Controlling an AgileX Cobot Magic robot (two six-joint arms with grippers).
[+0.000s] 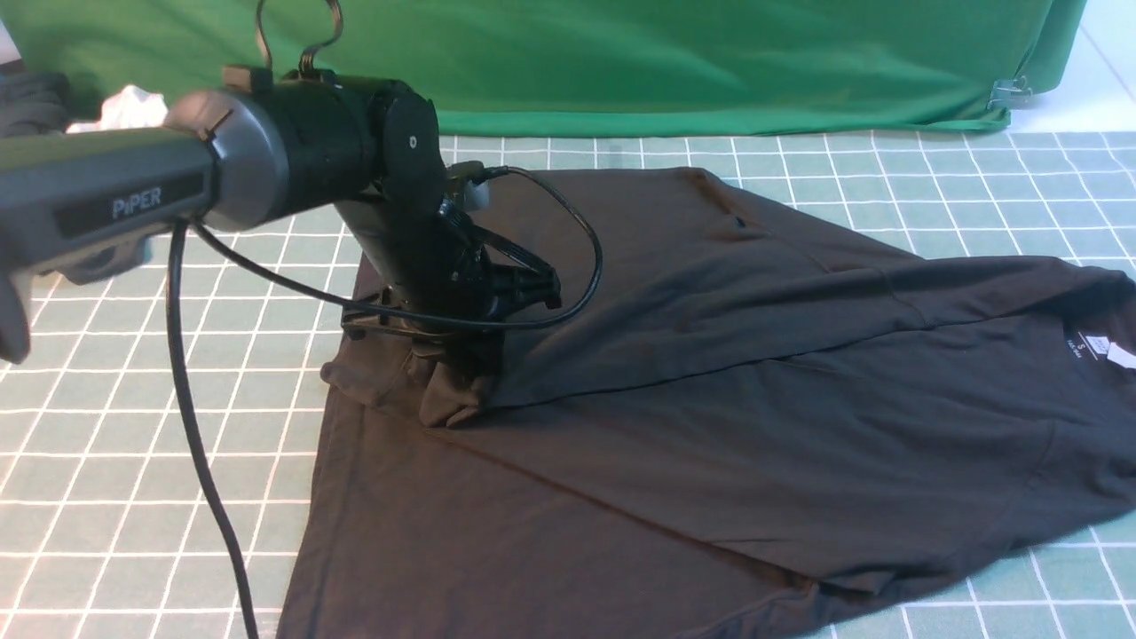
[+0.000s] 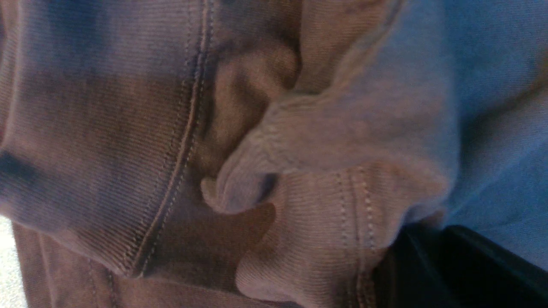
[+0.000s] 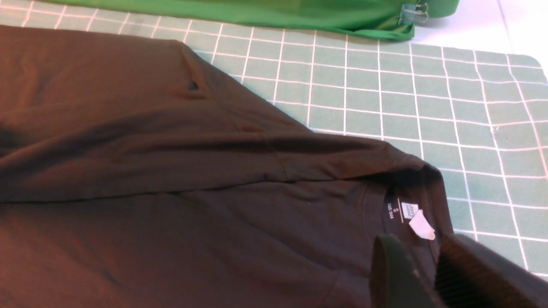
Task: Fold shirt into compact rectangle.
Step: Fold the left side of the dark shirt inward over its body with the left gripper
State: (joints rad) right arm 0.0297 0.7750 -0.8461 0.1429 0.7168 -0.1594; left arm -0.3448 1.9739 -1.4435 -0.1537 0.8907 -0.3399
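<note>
The black shirt lies spread over the green grid mat, its far side folded across the body. Its white neck label is at the right edge. My left gripper points down at the shirt's left end, shut on a bunch of hem. In the left wrist view, ribbed, stitched fabric fills the frame beside one dark finger. My right gripper is out of the front view. In its wrist view its two fingers show close together high above the shirt, just below the label in the picture, part open and empty.
A green backdrop cloth runs along the mat's far edge, with a metal clip at its right. At the far left lie a small white cloth and a dark grey garment. The left arm's cable hangs over the mat.
</note>
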